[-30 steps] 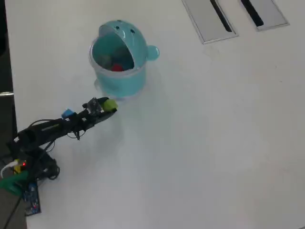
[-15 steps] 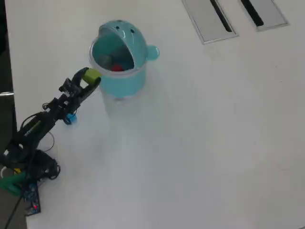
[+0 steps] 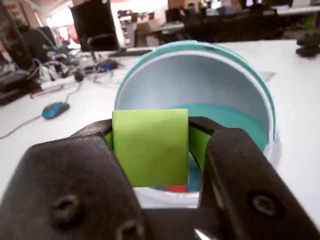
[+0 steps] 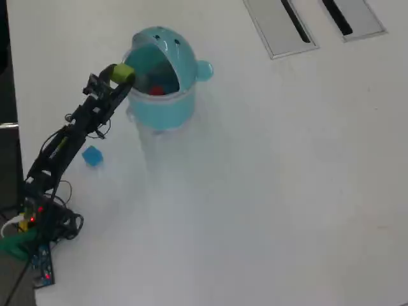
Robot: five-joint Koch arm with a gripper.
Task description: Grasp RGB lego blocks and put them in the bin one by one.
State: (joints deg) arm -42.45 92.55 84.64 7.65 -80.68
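Hand (image 4: 120, 75) is pinching the green block (image 3: 150, 146) at the bin (image 4: 167, 108) rim, upper left; it is needing centring over the opening before releasing.

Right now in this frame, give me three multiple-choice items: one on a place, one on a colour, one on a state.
1. Where is the blue block?
A. On the table beside the arm
B. In the bin
C. In the end effector

2. What colour is the block visible inside the bin?
A. Yellow
B. Red
C. White

3. What is the end effector doing?
A. Open and empty
B. Resting on the table
C. Shut on the green block

Key: 1 A, the blue block lies on the table. 2 B, a red block shows in the bin. 3 C, the end effector clamps the green block at the bin's rim.
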